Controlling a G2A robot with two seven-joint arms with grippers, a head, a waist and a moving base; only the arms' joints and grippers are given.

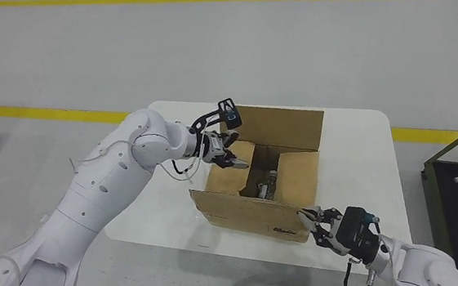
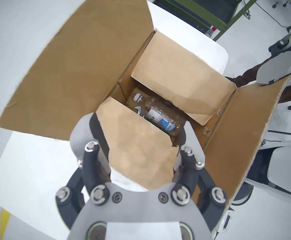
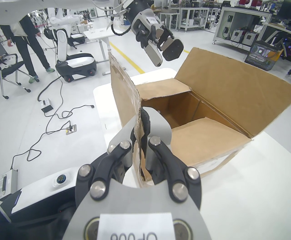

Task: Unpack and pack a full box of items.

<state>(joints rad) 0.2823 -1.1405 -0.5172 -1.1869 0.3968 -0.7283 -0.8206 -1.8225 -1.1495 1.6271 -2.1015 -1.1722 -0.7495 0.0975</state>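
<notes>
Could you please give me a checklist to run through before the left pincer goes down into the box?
1. Right pincer gripping the front flap: ok, shut on its torn edge.
2. Left pincer open: ok, above the box, apart from it.
3. Opening clear: not ok, an inner flap covers part of it.
4. Bottle located: ok, lying on its side inside.
5. Box resting on the table: ok.
6. Other items beneath the bottle: cannot tell.
</notes>
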